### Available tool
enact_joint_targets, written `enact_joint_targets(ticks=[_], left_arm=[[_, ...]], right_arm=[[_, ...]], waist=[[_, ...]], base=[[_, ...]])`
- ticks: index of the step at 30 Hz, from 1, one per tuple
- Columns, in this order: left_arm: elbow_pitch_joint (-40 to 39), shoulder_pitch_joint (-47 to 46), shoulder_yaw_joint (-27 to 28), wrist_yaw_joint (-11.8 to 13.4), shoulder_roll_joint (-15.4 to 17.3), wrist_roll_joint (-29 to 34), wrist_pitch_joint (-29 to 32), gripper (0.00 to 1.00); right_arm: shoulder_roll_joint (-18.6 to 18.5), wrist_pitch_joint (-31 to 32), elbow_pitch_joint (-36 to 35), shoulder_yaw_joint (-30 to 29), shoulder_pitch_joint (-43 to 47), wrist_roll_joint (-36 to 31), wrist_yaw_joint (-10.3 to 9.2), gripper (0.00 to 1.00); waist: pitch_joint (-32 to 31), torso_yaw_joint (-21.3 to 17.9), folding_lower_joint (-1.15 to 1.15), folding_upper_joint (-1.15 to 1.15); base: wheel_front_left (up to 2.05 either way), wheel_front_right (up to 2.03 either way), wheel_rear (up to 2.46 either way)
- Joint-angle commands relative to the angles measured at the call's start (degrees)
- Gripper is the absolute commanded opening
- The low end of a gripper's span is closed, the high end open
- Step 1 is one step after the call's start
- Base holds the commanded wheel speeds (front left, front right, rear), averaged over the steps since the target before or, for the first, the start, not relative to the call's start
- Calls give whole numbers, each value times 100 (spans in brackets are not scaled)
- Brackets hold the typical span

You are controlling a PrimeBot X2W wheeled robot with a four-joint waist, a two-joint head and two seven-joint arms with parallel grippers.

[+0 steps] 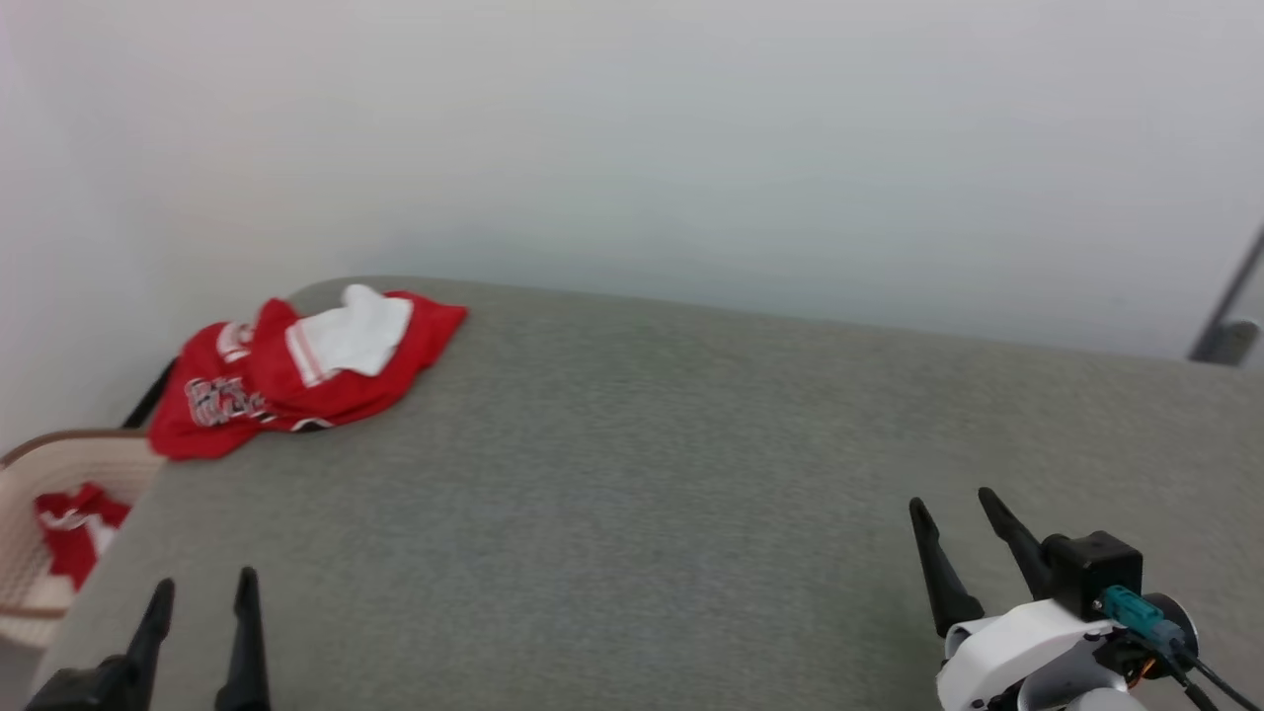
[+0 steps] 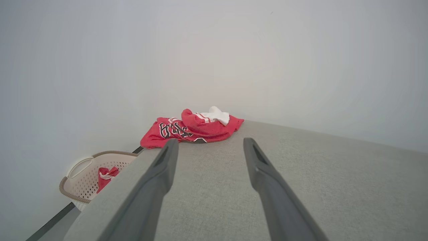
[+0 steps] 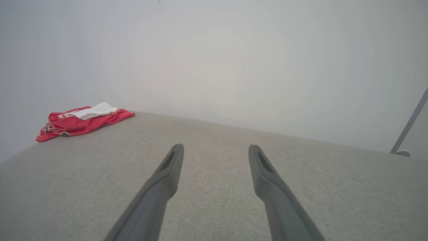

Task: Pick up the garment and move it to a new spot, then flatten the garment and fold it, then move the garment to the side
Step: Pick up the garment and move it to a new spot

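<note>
The garment (image 1: 306,375) is a red shirt with a white sleeve and black lettering, lying crumpled at the far left corner of the grey table (image 1: 632,474). It also appears straight ahead of the left fingers (image 2: 194,129) and far off to the left (image 3: 83,120) in the right wrist view. My left gripper (image 1: 202,588) stands open at the near left edge with nothing between its fingers. My right gripper (image 1: 953,504) is open at the near right, well away from the shirt. Both grippers (image 2: 209,144) (image 3: 215,149) hover well above bare tabletop.
A beige perforated laundry basket (image 1: 39,553) stands on the floor beside the table's left edge, holding another red and white cloth (image 1: 74,533). A pale wall runs behind the table. A grey stand pole (image 1: 1229,316) leans at the far right.
</note>
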Motion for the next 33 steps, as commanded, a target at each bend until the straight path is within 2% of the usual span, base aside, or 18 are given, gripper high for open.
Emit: enact_joint_targets(ticks=[1, 9, 17, 26, 33], left_arm=[[-41, 92, 54, 53, 21, -58, 44, 100], [-218, 214, 193, 188, 39, -209, 238, 100], [-308, 199, 151, 129, 37, -382, 438, 100], [-234, -550, 50, -164, 431, -660, 1060, 100], [203, -1575, 1, -447, 948, -1179, 1700, 100]], right_arm=[[-2, -36, 21, 62, -9, 100, -8, 100], [50, -110, 120, 260, -62, 182, -8, 100], [58, -152, 210, 293, -102, 203, -8, 100], [-60, -63, 122, 319, -233, 161, -8, 100], [-160, 66, -148, 308, -440, 61, -8, 100]], waist=[[-127, 351, 0, 0], [-199, 796, 0, 0], [-166, 955, 0, 0], [191, 643, 0, 0], [806, 197, 0, 0]], base=[[0, 0, 0], [0, 0, 0], [0, 0, 0], [0, 0, 0], [0, 0, 0]])
